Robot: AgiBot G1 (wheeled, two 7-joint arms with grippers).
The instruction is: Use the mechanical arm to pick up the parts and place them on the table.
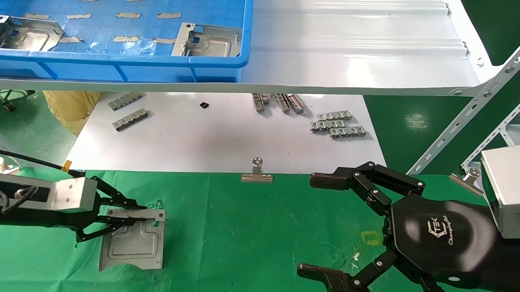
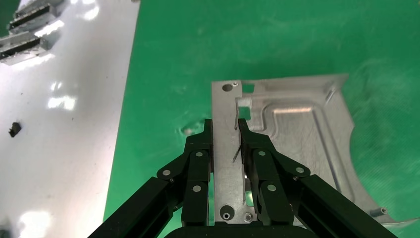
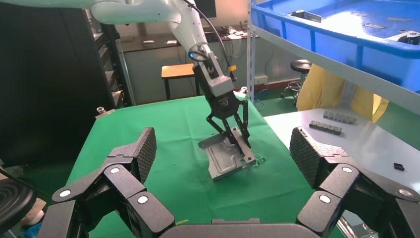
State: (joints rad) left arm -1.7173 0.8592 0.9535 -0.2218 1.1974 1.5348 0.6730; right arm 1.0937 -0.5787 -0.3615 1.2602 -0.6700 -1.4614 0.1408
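My left gripper [image 1: 138,215] is shut on the bent-tab edge of a silver stamped part [image 1: 133,243] at the left of the green table [image 1: 248,232]. In the left wrist view the fingers [image 2: 200,153] straddle the part's edge strip [image 2: 225,163]. In the right wrist view the part [image 3: 223,156] hangs tilted from that gripper [image 3: 233,131], its low edge at the cloth. Two more parts [image 1: 26,34] [image 1: 209,40] lie in the blue bin [image 1: 115,65]. My right gripper [image 1: 317,226] is open and empty over the table's right side.
A glossy white board [image 1: 225,140] behind the cloth carries small ridged strips [image 1: 338,125] [image 1: 129,111]. Binder clips [image 1: 257,172] [image 1: 468,177] sit at the cloth's far edge. A white shelf [image 1: 354,50] overhangs the board. A slotted rack post [image 1: 473,106] stands at right.
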